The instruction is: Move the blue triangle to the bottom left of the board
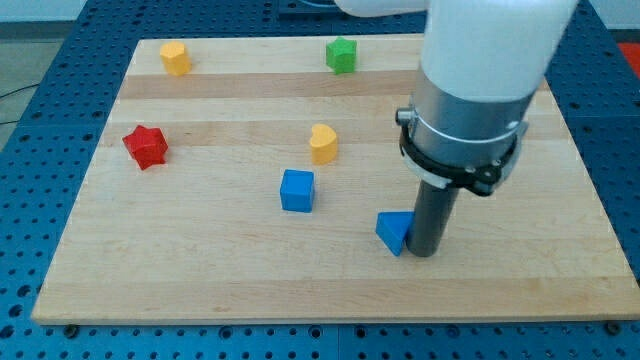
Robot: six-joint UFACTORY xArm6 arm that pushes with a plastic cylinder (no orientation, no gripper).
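Your tip (423,252) sits on the board (520,280), lower right of centre in the frame. There is no hand to open or close here: the arm ends in a plain dark rod, so it grips nothing. The rod's lower end is pressed against, or at least just beside, the right face of the blue triangle (394,232); no gap is visible between them.

The blue triangle lies directly left of the tip, in the lower middle of the frame, right of centre. It is well apart from the lower left corner of the board.

Working outward, you see:
- blue cube (297,190), up and left of the triangle, near it but not touching.
- yellow heart (323,143), above the cube, near the board's centre.
- red star (145,146), far left, mid-height.
- yellow block (175,57), upper left of the frame; shape is rounded, and I cannot tell more.
- green block (342,55), top centre; it looks star-like, but I am not certain.

The arm's pale housing and dark collar fill the upper right of the frame and hide part of the board behind them.
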